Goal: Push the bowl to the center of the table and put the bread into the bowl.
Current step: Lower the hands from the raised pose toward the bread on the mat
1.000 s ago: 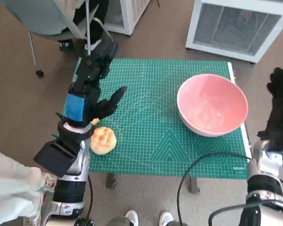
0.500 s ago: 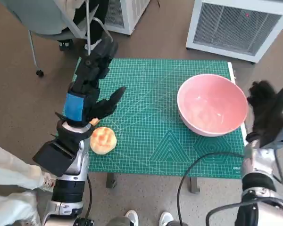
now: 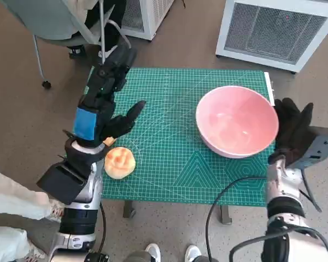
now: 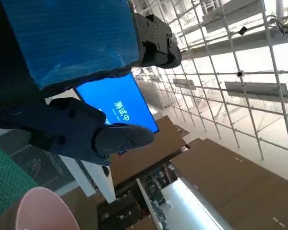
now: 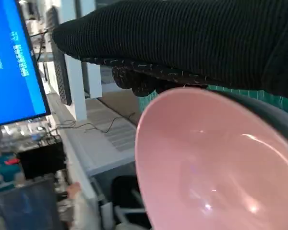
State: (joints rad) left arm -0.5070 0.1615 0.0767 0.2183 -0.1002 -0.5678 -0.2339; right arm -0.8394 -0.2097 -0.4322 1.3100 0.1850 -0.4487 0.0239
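Observation:
A large pink bowl (image 3: 236, 120) stands on the right half of the green cutting mat (image 3: 175, 158); the right wrist view fills with the same bowl (image 5: 201, 167). My right hand (image 3: 293, 131) in its black glove presses flat against the bowl's right outer wall, holding nothing. A round golden bread roll (image 3: 119, 162) lies near the mat's front left corner. High up beyond it hovers my left hand (image 3: 106, 106), fingers apart and empty; its black fingers (image 4: 101, 134) point away over the mat. The bowl's rim (image 4: 43, 208) shows faintly in the left wrist view.
A white grilled unit (image 3: 276, 30) stands on the floor beyond the table's far right. A chair with a seated person (image 3: 71, 22) is at the far left. A person's pale trouser legs show near my left arm. Black cable (image 3: 229, 191) loops at the front edge.
My right hand has come in from off the table's right edge onto the bowl's side, and the bowl has slid a little leftward. The left hand and the bread stayed put.

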